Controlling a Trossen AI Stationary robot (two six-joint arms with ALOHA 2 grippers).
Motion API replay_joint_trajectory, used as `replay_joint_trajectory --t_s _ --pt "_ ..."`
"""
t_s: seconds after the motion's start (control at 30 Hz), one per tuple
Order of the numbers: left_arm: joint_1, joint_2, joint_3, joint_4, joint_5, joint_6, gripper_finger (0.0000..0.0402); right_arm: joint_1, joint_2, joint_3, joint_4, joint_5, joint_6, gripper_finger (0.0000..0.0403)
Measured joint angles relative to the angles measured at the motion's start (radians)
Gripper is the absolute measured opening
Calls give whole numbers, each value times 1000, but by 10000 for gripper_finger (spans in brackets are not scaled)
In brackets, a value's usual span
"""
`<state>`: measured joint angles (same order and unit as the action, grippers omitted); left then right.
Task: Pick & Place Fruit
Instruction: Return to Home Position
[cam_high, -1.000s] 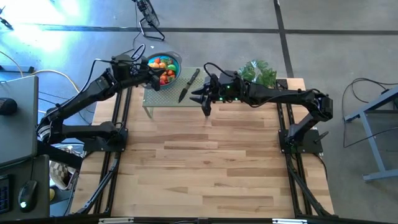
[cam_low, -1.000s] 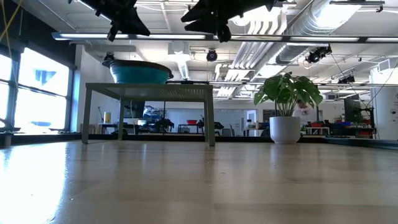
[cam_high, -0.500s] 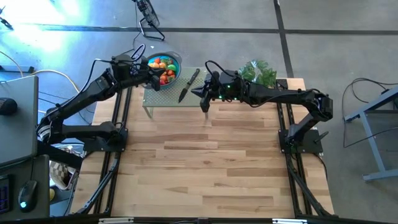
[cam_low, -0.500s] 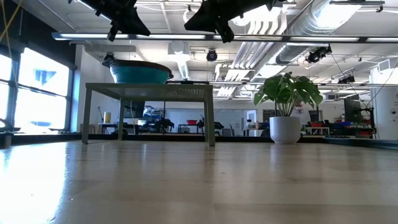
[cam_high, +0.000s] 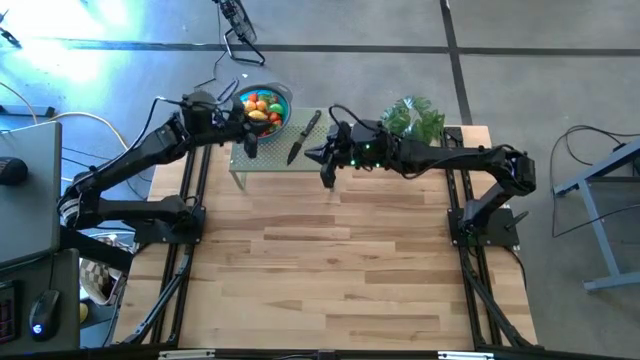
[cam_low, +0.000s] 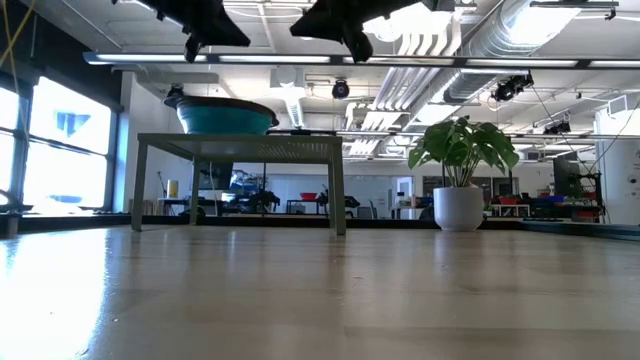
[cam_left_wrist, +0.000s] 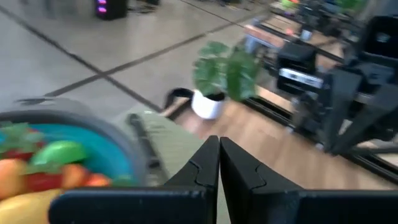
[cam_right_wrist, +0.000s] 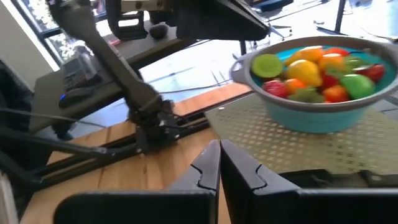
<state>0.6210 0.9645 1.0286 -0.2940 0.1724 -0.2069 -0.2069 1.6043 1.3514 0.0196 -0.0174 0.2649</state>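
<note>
Several toy fruit pieces (cam_right_wrist: 311, 71), red, orange, yellow and green, lie heaped in a blue bowl (cam_high: 264, 106) on the far left corner of a small perforated stand (cam_high: 275, 160). My left gripper (cam_high: 250, 148) hovers shut and empty just off the bowl's near side, above the stand; its joined fingertips (cam_left_wrist: 219, 157) show in the left wrist view. My right gripper (cam_high: 327, 172) hangs shut and empty in the air off the stand's right end, its fingers (cam_right_wrist: 219, 160) pointing toward the bowl (cam_right_wrist: 323, 93).
A black-handled knife (cam_high: 303, 137) lies on the stand between the bowl and my right gripper. A potted plant (cam_high: 415, 117) stands at the table's far right. The wooden table top (cam_high: 330, 270) stretches toward the near edge.
My right gripper has shut its fingers on nothing while staying off the stand's right end. My left gripper has swung slightly away from the bowl toward the table's near side, staying shut. The bowl, fruit and knife have kept still.
</note>
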Motion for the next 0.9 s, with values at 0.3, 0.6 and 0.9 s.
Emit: replay_joint_trajectory --t_s 0.3,0.6,0.9 --pt "-290 -29 1 23 -185 39 10 78 -42 0 -17 37 -55 3" --pt "-555 -33 -23 169 -359 120 10 101 -119 0 -74 -18 -59 3" --pt "-724 -32 -147 347 -492 139 10 154 -168 0 -162 -11 -94 3"
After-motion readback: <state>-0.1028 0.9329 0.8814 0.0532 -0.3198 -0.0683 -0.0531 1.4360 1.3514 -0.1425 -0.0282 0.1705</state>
